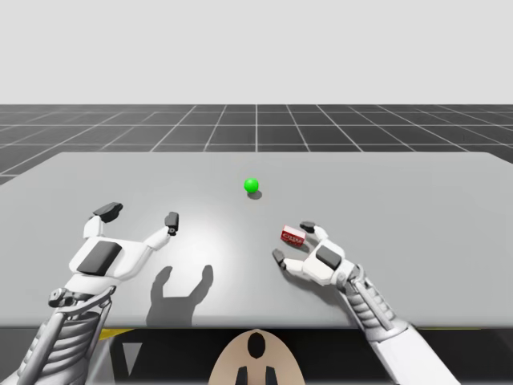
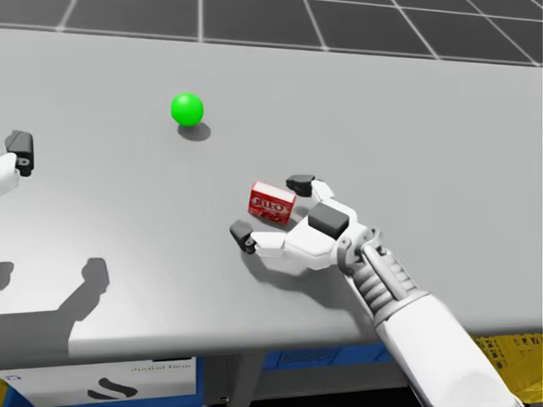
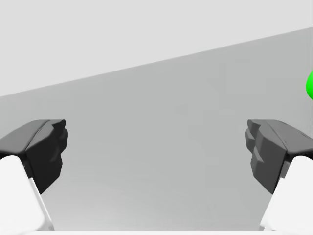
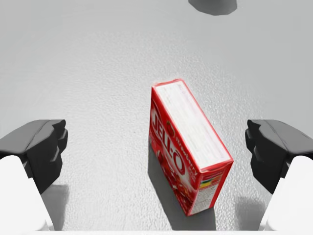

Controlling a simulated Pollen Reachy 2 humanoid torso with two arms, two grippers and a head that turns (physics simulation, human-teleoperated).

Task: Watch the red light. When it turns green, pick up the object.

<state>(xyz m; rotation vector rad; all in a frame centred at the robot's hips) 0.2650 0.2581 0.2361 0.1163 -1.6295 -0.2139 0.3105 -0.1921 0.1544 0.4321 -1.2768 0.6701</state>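
The light is a green ball (image 1: 252, 185) (image 2: 187, 108) on the grey table, beyond the middle; its edge shows beside my left gripper's finger (image 3: 310, 84). A small red box (image 1: 292, 234) (image 2: 271, 203) (image 4: 188, 144) stands on its long edge on the table. My right gripper (image 1: 293, 242) (image 2: 272, 209) (image 4: 156, 147) is open and low over the table, the box between its spread fingers, neither finger touching it. My left gripper (image 1: 140, 214) (image 3: 156, 147) hovers open over bare table at the left, nothing between its fingers.
The grey table (image 1: 401, 200) ends at a front edge near my torso. Shadows of my left gripper (image 1: 183, 293) fall on the table in front of it. Blue and yellow items (image 2: 509, 352) lie below the table edge.
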